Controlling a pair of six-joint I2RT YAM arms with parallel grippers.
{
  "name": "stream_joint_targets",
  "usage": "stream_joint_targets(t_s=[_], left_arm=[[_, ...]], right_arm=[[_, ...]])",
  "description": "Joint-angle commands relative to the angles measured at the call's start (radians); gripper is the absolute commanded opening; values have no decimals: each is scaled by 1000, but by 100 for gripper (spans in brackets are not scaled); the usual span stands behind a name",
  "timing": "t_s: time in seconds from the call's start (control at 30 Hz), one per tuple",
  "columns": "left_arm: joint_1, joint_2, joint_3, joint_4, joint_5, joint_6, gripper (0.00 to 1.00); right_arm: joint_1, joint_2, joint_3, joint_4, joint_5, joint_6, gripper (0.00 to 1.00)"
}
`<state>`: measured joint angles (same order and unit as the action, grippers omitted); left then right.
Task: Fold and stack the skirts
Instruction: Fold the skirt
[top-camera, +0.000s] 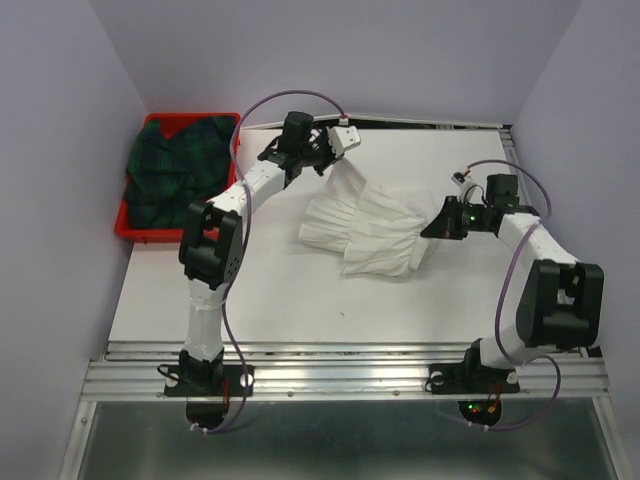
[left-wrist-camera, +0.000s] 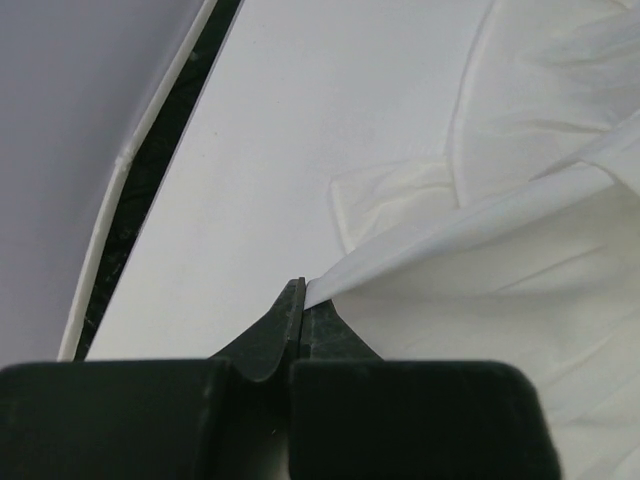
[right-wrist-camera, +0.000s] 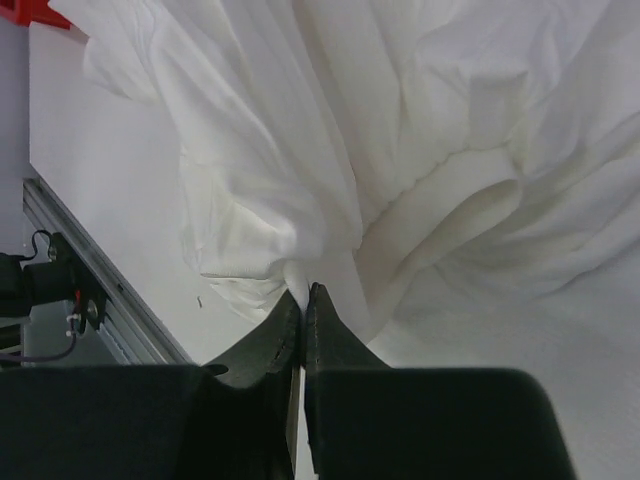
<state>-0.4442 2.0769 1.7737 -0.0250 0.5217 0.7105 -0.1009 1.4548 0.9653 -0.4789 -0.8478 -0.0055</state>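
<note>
The white ruffled skirt (top-camera: 365, 225) lies bunched on the white table in the top view, stretched between both grippers. My left gripper (top-camera: 326, 157) is shut on its far edge and holds it lifted; the left wrist view shows the cloth (left-wrist-camera: 480, 250) pinched at the fingertips (left-wrist-camera: 285, 315). My right gripper (top-camera: 437, 226) is shut on the skirt's right edge, and the right wrist view shows folds of cloth (right-wrist-camera: 380, 150) pinched at the tips (right-wrist-camera: 330, 330). The dark green-and-navy plaid skirt (top-camera: 175, 170) lies crumpled in the red tray (top-camera: 135, 232) at the far left.
The red tray stands at the table's far left corner against the lilac wall. A metal rail (top-camera: 340, 362) runs along the near edge by the arm bases. The table's far edge and a dark gap (left-wrist-camera: 150, 200) show in the left wrist view.
</note>
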Motion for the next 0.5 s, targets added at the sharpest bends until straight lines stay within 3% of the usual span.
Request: stream_joint_targets(t_s=[0.0, 0.17, 0.4, 0.43, 0.47], left_arm=[[18, 84, 121, 92, -61, -68, 0], [15, 213, 204, 122, -109, -77, 0], [12, 239, 164, 131, -187, -68, 0], [13, 239, 158, 132, -204, -71, 6], [12, 241, 159, 134, -250, -78, 23]], right_arm=[[-22, 137, 101, -4, -79, -70, 1], [-22, 372, 210, 33, -69, -96, 1], [-22, 526, 308, 45, -62, -93, 3], [-22, 533, 308, 52, -63, -88, 6], [-22, 533, 305, 56, -62, -74, 9]])
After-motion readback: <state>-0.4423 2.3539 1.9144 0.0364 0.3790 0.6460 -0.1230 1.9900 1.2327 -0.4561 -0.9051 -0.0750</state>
